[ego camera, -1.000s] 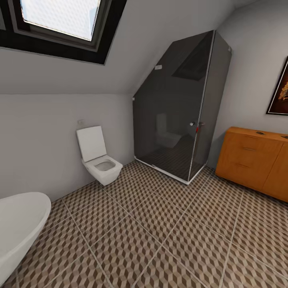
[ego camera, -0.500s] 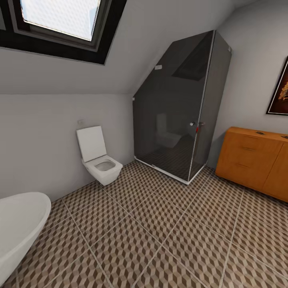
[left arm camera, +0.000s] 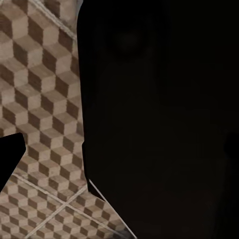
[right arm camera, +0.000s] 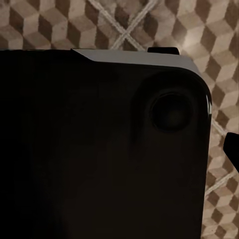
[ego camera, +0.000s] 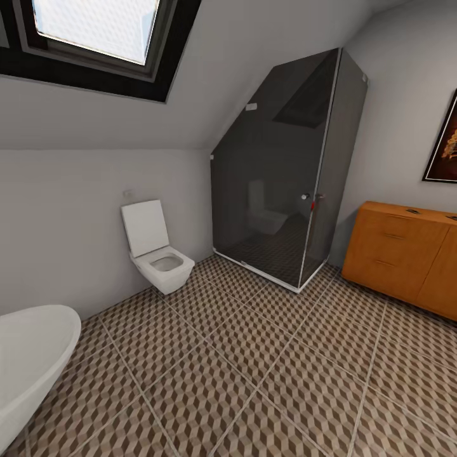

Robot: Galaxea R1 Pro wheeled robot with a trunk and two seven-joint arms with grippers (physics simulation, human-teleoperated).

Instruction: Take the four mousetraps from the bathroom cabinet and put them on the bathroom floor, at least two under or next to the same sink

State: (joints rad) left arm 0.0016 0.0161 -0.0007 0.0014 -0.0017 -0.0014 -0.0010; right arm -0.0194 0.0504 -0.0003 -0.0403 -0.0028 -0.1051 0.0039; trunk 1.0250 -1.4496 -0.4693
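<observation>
- Head view: the floor [ego camera: 254, 381], tiled in a brown, beige and white cube pattern with pale grout lines, spreads across the lower half of the picture.
- Head view: the orange-brown cabinet [ego camera: 400, 257] stands on the floor against the right-hand wall. Its drawer fronts, with slim bar handles, are closed. Two small dark items lie on its top, too small to identify. No mousetraps can be made out.
- Head view: a dark glass shower [ego camera: 289, 171] fills the far corner, just left of the cabinet, under the sloping ceiling.
- Head view: a white square toilet [ego camera: 158, 254] hangs on the left wall with its lid raised. The rounded end of a white bathtub [ego camera: 32, 355] sits at the lower left, near the toilet.
- Head view: a skylight [ego camera: 95, 32] with a dark frame is set in the slope at the upper left, and a dark framed picture [ego camera: 444, 143] hangs on the right wall above the cabinet.
- Left wrist view: a large dark body part blocks most of the picture, with cube-patterned floor beside it. I cannot tell whether the left end effector is open or closed.
- Right wrist view: a dark panel with a pale edge and a round recess covers most of the picture, with floor tiles around it. The right end effector's state cannot be told either.
</observation>
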